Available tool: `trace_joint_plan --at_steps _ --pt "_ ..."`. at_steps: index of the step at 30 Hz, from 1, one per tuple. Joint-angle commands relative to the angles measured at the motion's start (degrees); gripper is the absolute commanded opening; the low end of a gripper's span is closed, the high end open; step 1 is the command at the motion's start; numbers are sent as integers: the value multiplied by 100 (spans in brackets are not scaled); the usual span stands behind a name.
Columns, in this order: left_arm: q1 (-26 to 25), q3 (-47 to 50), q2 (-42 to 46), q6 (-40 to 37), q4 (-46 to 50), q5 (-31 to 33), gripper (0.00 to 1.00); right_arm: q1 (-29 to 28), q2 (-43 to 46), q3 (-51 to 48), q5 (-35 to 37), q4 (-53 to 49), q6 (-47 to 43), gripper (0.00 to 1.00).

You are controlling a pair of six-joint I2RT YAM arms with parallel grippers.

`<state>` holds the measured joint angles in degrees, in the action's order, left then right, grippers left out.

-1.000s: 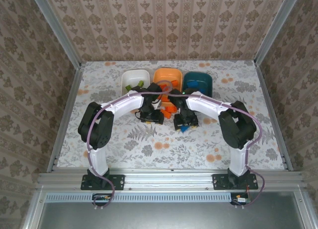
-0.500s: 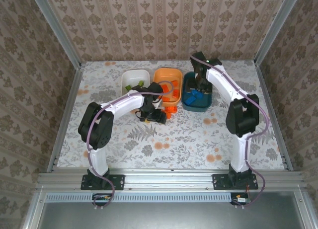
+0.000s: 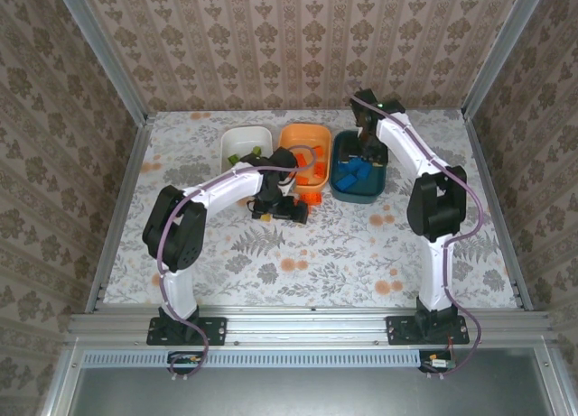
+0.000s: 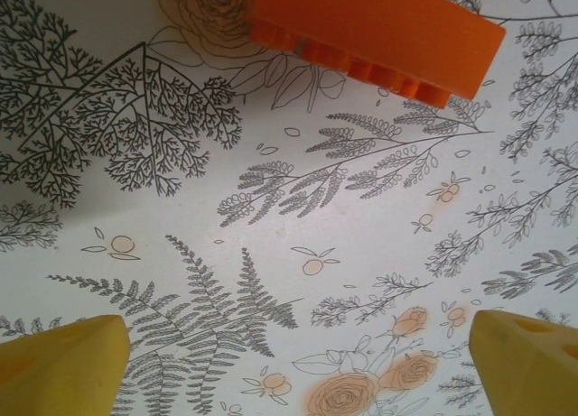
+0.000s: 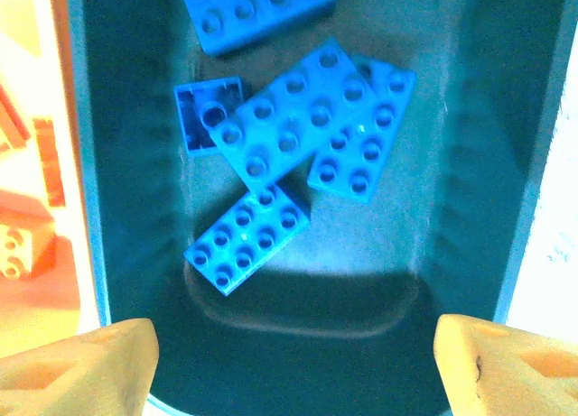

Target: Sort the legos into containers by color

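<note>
The white tub [image 3: 246,140], orange tub [image 3: 305,134] and dark teal tub [image 3: 359,192] stand in a row at the back. My right gripper [image 3: 366,147] hangs over the teal tub [image 5: 117,217] and stands open [image 5: 289,366], with several blue bricks [image 5: 293,118] lying loose below it. My left gripper [image 3: 289,210] is low over the table in front of the orange tub. It is open [image 4: 298,366] with bare tablecloth between its fingers. An orange brick [image 4: 375,32] lies just ahead of it, also seen from above as the orange brick [image 3: 310,198].
Green bricks [image 3: 246,154] lie in the white tub and orange bricks [image 3: 313,168] in the orange tub, whose wall [image 5: 32,163] shows left of the teal one. The flowered tablecloth [image 3: 343,254] spreads toward the near edge. Papered walls close in the table.
My right arm swung from the table's middle up to the teal tub, and the blue brick seen by it earlier is gone from the table. My left gripper stayed about where it was.
</note>
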<state>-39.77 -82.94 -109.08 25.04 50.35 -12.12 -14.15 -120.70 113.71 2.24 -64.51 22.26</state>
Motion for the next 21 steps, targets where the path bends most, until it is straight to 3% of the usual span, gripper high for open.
trace_joint_plan --at_steps 1,11,21 --pt "-47 -284 -158 4 78 56 100 -18 805 -545 -202 14 74 81" --pt "-138 -1427 -1071 -179 302 42 100 -13 2331 -2651 -455 394 349 81" --pt "-162 -2197 -1710 -471 685 269 100 42 2929 -3370 -550 439 370 81"
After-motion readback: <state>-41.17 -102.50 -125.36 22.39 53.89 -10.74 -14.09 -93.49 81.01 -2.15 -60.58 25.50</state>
